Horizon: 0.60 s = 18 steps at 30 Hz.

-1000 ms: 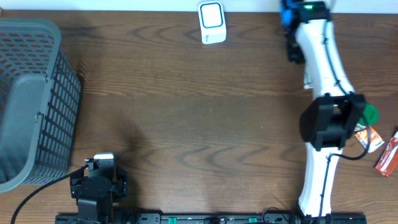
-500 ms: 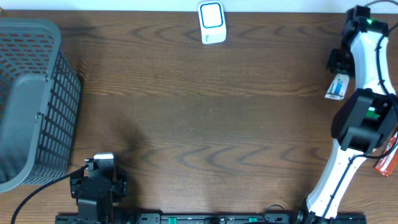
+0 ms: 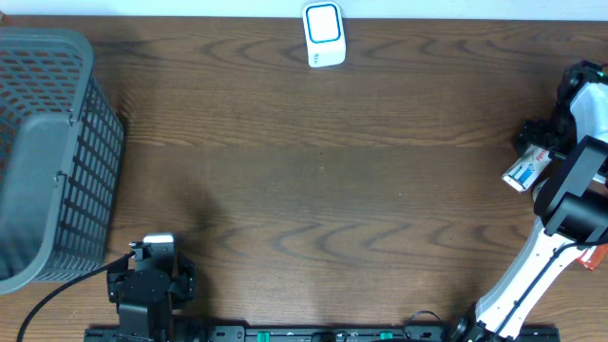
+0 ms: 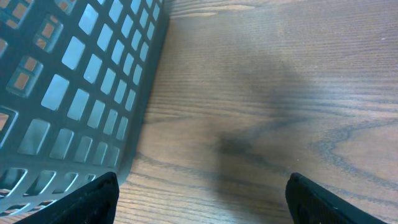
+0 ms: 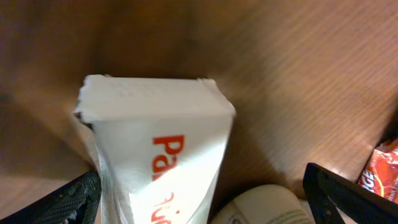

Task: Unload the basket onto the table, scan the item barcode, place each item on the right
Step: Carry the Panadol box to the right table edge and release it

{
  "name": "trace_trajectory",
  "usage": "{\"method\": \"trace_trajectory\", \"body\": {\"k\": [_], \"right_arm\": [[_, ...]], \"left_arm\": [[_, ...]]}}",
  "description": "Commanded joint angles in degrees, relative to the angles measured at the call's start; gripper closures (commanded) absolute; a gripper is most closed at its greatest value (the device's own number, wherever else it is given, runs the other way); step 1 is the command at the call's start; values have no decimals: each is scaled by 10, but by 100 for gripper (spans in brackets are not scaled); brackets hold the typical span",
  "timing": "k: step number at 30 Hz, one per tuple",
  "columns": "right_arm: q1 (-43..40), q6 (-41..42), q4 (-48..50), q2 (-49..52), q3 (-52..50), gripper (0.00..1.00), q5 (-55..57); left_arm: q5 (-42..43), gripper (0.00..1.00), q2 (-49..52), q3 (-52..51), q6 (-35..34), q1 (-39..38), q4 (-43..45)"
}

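The item, a white box point(image 3: 525, 173) with red lettering, is at the table's right edge and shows in the lower left of the right wrist view point(image 5: 155, 143). My right gripper point(image 3: 538, 150) hangs over it, open point(image 5: 202, 196). The box leans near the left finger point(image 5: 78, 202), with a wide gap to the right finger. A white scanner point(image 3: 323, 35) with a blue face stands at the back centre. At the front left, my left gripper point(image 3: 152, 271) is open over bare wood point(image 4: 202, 199), with nothing between its fingers.
A grey mesh basket point(image 3: 47, 152) fills the left side, its wall close to the left gripper point(image 4: 74, 93). Beside the box lie a cream rounded object point(image 5: 267, 205) and a red packet point(image 5: 380, 171).
The right arm swung from the back out to the right edge with the box. Its jaws have spread apart, and the box is down by the table. The left arm stayed still.
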Motion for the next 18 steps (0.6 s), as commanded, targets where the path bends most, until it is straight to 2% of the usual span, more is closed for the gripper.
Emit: {"method": "trace_trajectory", "body": {"k": [1,8,13,18], "right_arm": [[16,-3,-1,-57,52,1,-113],[55,-1,8,-189,193,1,-285],[92,30,-23,-315,229,1,-307],[139,30,-132,-445,229,1,-308]], "left_arm": [[-2,14,-1,5,-5,2,-1],[-2,14,-1,5,-5,2,-1],[-2,14,-1,5,-5,2,-1],[-2,14,-1,5,-5,2,-1]]}}
